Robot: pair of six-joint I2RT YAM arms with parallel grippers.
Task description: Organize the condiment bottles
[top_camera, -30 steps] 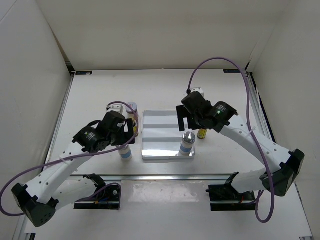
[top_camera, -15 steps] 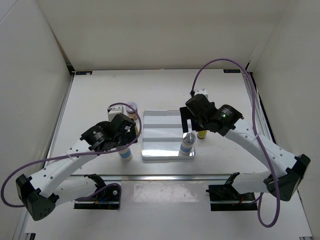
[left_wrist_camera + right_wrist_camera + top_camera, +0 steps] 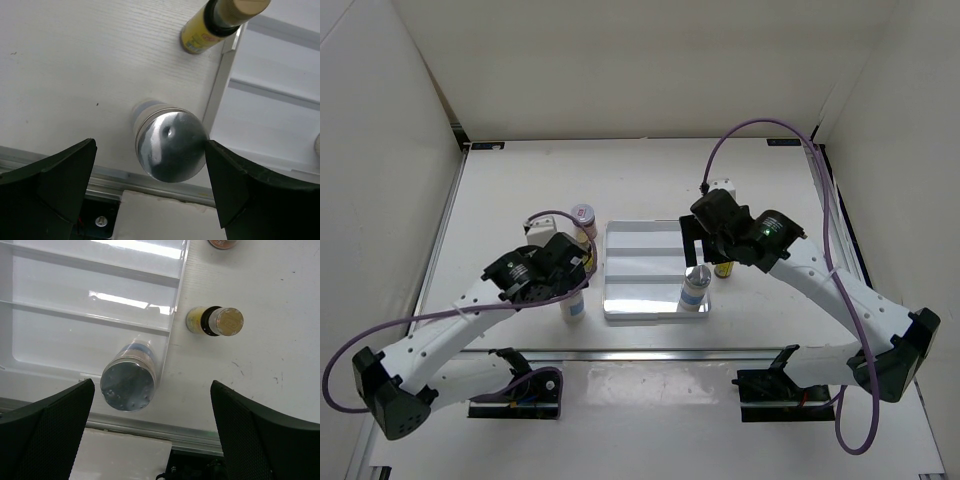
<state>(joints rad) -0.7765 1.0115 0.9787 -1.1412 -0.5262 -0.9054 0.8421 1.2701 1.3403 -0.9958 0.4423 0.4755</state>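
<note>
Progress, as I judge it: one bottle of six is placed. The white plastic bottle with a silver cap and blue label stands upright on the nearest step of the white stepped rectangular tray. The tray sits mid-desk, toward the near edge. Every other bottle in view stands on the desk itself and is yet to be placed.

My right hand hangs above the placed bottle, jaws spread wide, gripping nothing. My left hand is also wide open and empty. Its fingers straddle the second white silver-capped bottle, upright on the desk just beside the tray, on the side toward the left edge. I cannot tell whether a finger touches its cap.

Count:
- White silver-capped bottles: two.
- Dark dropper bottles with yellow labels: two, the left dropper and the right dropper, one beside each flank of the tray.
- Squat pinkish jars with round lids: one pinkish jar in plain view, farther back toward the far edge. A partly cropped round lid is probably the second.
- Trays: one.
</note>
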